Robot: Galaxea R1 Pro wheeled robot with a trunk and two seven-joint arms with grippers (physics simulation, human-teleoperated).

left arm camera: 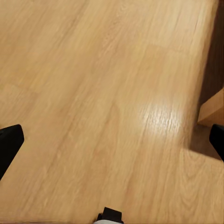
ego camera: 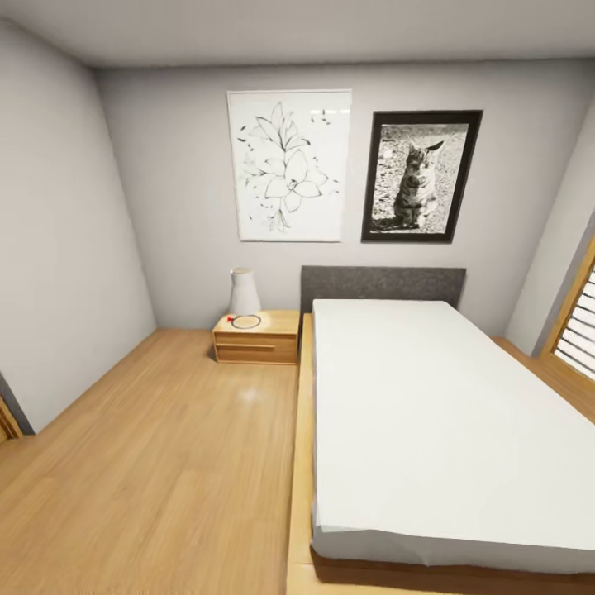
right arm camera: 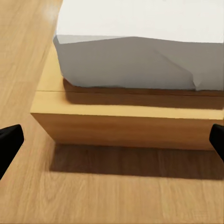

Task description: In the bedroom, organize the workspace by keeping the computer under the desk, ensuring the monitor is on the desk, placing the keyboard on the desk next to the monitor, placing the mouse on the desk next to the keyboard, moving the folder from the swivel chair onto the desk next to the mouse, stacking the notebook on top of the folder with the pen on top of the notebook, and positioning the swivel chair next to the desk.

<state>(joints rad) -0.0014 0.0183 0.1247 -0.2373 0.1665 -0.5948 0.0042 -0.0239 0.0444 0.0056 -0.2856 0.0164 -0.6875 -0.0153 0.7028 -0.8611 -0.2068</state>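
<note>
I am in the bedroom, with pale grey walls and an oak plank floor (ego camera: 149,463). The desk, computer, monitor, keyboard, mouse, folder, notebook, pen and swivel chair are out of view. In the left wrist view my left gripper (left arm camera: 112,142) hangs open over bare floor (left arm camera: 102,84), its black fingertips (left arm camera: 9,144) far apart. My right gripper (right arm camera: 112,142) is open too, with nothing between its fingertips (right arm camera: 9,142). It points at the corner of the bed's wooden base (right arm camera: 126,126), below the white mattress (right arm camera: 140,42).
A low bed (ego camera: 438,413) with a white mattress and grey headboard fills the right side. A small oak nightstand (ego camera: 256,340) with a white lamp (ego camera: 244,292) stands by the far wall. Two framed pictures (ego camera: 289,165) hang above. A window (ego camera: 578,330) is at the right. Open floor lies to the left.
</note>
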